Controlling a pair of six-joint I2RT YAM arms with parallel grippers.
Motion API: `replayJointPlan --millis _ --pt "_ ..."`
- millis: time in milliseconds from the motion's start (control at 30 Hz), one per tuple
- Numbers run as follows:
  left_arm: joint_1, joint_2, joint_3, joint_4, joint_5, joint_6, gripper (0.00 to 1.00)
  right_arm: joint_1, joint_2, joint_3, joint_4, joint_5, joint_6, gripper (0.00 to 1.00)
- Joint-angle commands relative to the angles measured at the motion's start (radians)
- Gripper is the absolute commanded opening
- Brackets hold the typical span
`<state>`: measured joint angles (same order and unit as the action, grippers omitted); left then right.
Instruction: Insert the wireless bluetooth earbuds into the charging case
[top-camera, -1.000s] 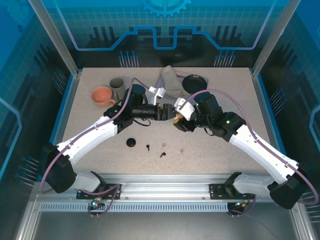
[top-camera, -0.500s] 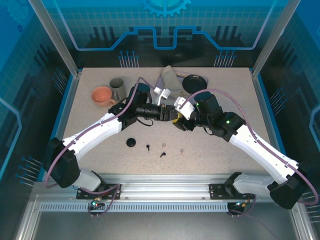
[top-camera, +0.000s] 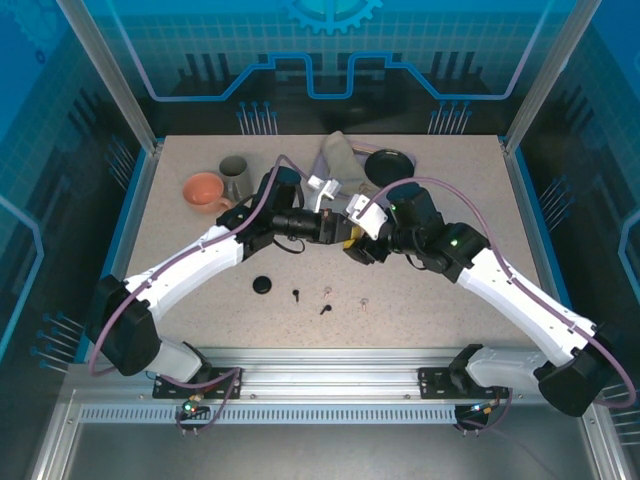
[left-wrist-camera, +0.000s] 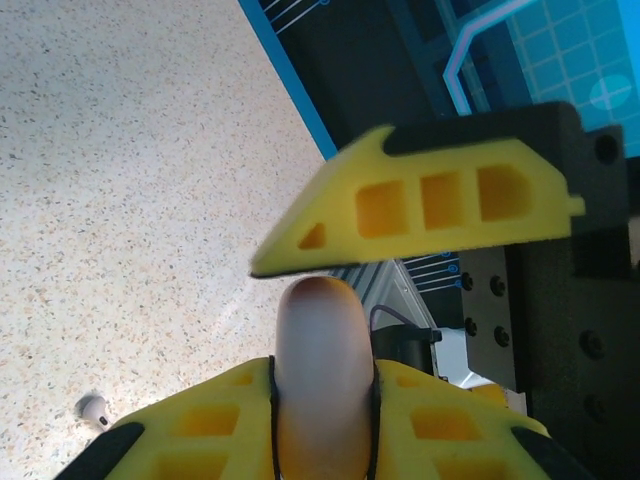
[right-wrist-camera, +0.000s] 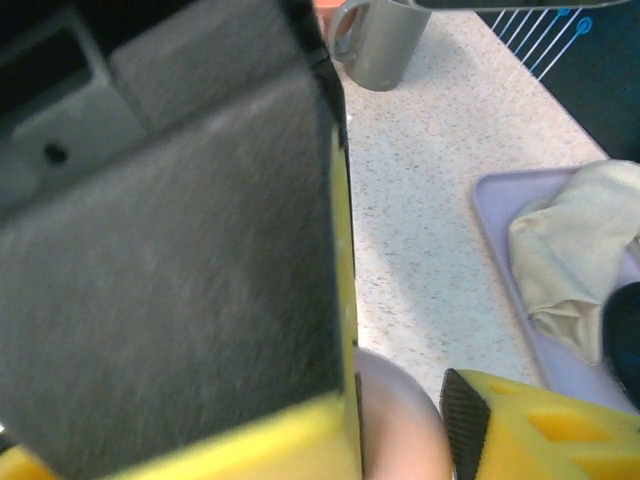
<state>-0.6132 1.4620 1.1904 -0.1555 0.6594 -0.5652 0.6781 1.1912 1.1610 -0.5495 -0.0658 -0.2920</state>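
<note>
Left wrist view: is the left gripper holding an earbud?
No, the left gripper is clamped on a pale rounded case, while a pale earbud lies loose on the table.

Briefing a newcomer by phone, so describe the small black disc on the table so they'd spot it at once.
Look along the table near its front edge, between the two arms. A short scatter of tiny things lies there, and the black disc is its leftmost piece, close to the left arm. Unlike the stemmed earbuds to its right, it is round and bigger.

Left gripper (top-camera: 339, 232), right gripper (top-camera: 353, 244), seemingly touching
</note>
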Motion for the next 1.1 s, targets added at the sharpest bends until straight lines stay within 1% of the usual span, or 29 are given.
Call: replayJointPlan --millis 0,100,233,300,400,533,633,833,967,1067 --pt "-0.009 -0.031 0.019 -0.001 -0.015 0.060 0.11 -0.017 0.008 0.050 -0.045 -0.086 0.000 0.79" --pt "-0.008 -0.060 -0.011 0.029 -0.076 0.108 0.06 -0.047 -0.016 0.053 -0.068 -0.148 0.013 0.99" --pt "-0.009 -0.105 -0.053 0.075 -0.161 0.190 0.01 -0.101 -0.069 0.048 -0.077 -0.261 0.037 1.00" --pt "-0.009 -0.133 -0.081 0.104 -0.208 0.236 0.00 -0.118 -0.105 0.032 -0.062 -0.287 0.056 1.00" --pt "-0.009 -0.180 -0.145 0.183 -0.243 0.300 0.00 -0.136 -0.167 -0.011 -0.012 -0.304 0.088 1.00" --pt "-0.008 -0.234 -0.238 0.323 -0.256 0.375 0.00 -0.151 -0.230 -0.064 0.048 -0.297 0.116 1.00" --pt "-0.009 -0.262 -0.281 0.401 -0.232 0.433 0.00 -0.153 -0.265 -0.108 0.090 -0.282 0.116 1.00" --pt "-0.012 -0.316 -0.374 0.559 -0.236 0.536 0.00 -0.153 -0.334 -0.202 0.177 -0.304 0.019 1.00" --pt "-0.023 -0.347 -0.399 0.586 -0.238 0.625 0.00 -0.152 -0.377 -0.253 0.218 -0.335 -0.057 1.00" --pt "-0.025 -0.357 -0.397 0.576 -0.214 0.675 0.00 -0.152 -0.386 -0.276 0.251 -0.385 -0.073 1.00"
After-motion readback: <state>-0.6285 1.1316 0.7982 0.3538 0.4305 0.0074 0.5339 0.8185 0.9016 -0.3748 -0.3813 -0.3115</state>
